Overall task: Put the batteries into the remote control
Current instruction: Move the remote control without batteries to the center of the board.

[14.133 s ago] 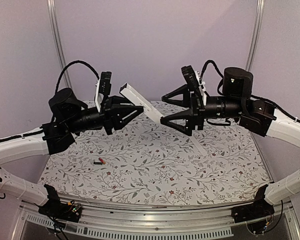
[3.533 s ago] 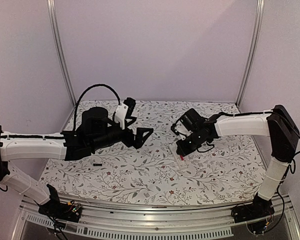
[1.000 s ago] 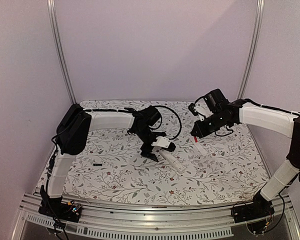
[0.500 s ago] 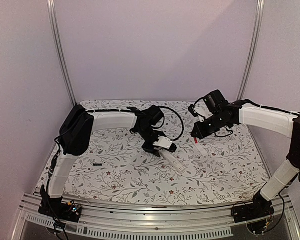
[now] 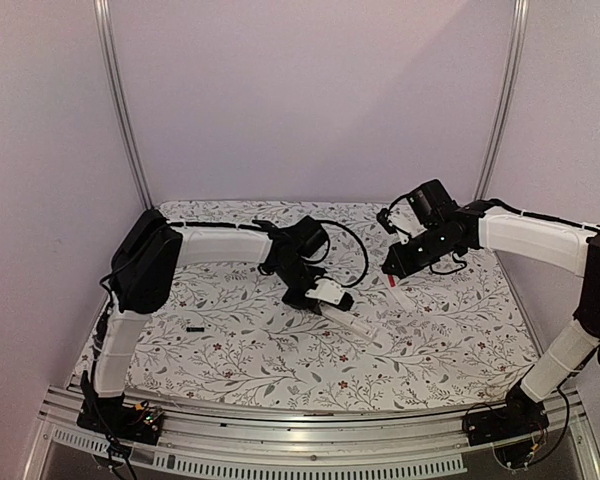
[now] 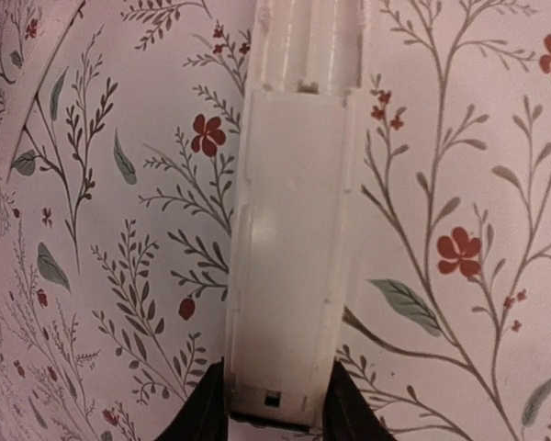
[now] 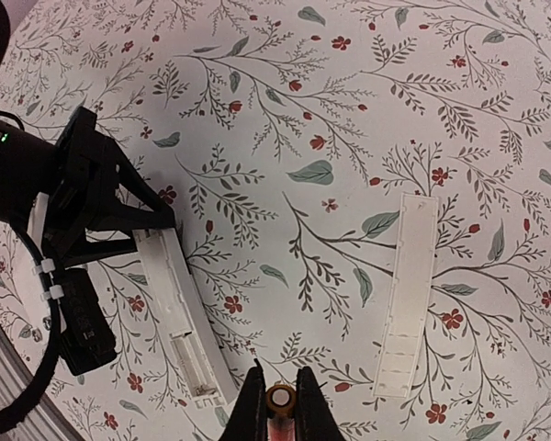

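- My left hand (image 5: 325, 293) is clamped on one end of the remote control (image 5: 352, 323), with a finger against each long edge.
- The remote lies on the counter (image 5: 280, 375) with its open battery bay facing up, at the end away from my left hand.
- My right hand (image 5: 393, 272) is pinched tight on a red battery (image 7: 279, 401), held off the counter near the remote's bay end.
- The cover strip (image 7: 409, 294) lies flat, apart from the remote, on my right arm's side.
- A second battery (image 5: 194, 329) sits well away from the remote, on my left arm's side.
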Motion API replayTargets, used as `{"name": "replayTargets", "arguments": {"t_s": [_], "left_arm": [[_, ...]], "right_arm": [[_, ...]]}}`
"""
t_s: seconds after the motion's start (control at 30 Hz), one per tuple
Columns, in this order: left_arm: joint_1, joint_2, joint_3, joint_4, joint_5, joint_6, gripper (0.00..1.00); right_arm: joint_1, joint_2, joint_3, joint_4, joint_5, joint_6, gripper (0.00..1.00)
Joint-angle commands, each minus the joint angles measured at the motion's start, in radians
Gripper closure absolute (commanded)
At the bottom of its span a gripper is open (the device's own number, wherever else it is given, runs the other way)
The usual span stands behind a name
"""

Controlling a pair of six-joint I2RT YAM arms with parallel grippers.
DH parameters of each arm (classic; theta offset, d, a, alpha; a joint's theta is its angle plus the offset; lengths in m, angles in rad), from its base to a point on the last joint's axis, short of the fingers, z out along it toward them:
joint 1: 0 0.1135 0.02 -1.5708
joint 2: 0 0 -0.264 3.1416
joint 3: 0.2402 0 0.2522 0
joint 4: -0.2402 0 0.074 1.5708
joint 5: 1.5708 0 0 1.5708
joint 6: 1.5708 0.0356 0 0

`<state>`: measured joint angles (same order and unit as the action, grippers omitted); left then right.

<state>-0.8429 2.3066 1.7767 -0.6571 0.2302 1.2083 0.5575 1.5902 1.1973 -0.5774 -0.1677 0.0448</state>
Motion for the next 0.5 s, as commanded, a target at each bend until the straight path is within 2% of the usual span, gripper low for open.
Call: {"name": "replayTargets", "arguments": {"t_s": [0.0,0.27,0.4,0.47], "left_arm": [[-0.026,-0.037,-0.125,-0.024,-0.034,-0.098,0.79],[-0.035,-0.188,-0.410,0.045,-0.045,-0.203,0.78],[-0.051,-0.218,-0.475,0.065,-0.072,-0.254,0.76],[-0.063,-0.235,-0.497,0.116,-0.111,-0.291,0.72]], "right_arm": [[-0.002,-0.036,-0.017,-0.005,-0.020,0.010,1.00],[0.053,-0.037,-0.046,0.004,-0.059,-0.022,1.00],[0.135,-0.027,-0.055,0.028,-0.115,-0.071,1.00],[0.159,-0.011,-0.055,0.036,-0.151,-0.095,1.00]]}}
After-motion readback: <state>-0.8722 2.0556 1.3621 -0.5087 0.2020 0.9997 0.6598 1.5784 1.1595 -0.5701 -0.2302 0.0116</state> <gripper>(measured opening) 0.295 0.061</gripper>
